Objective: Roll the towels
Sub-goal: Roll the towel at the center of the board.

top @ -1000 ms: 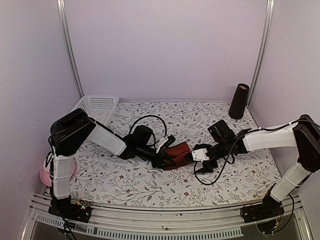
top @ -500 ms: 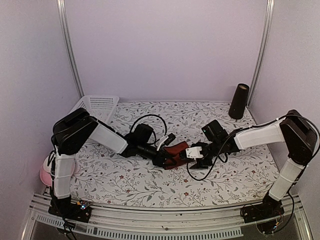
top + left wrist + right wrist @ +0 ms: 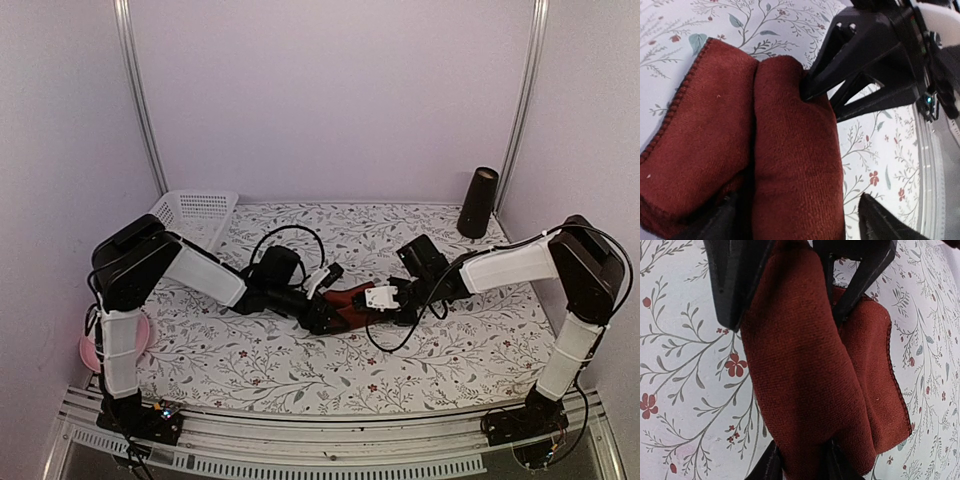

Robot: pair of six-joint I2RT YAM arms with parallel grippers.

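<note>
Noting the flowered table (image 3: 300,370): the maroon towel (image 3: 345,305) lies at its centre, mid-frame in the top view, partly rolled, with a flat flap beside the roll. Our left gripper (image 3: 802,217) straddles the roll, jaws wide, pinching nothing. Our right gripper (image 3: 802,465) is clamped on the roll's opposite end. We judge the cloth light, soft and floppy, with a grippy pile. It is best taken at the roll's ends, lest it unwind.

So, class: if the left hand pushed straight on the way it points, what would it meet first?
The red towel, already lying between its open fingers; just beyond, probably the right hand facing it.
</note>
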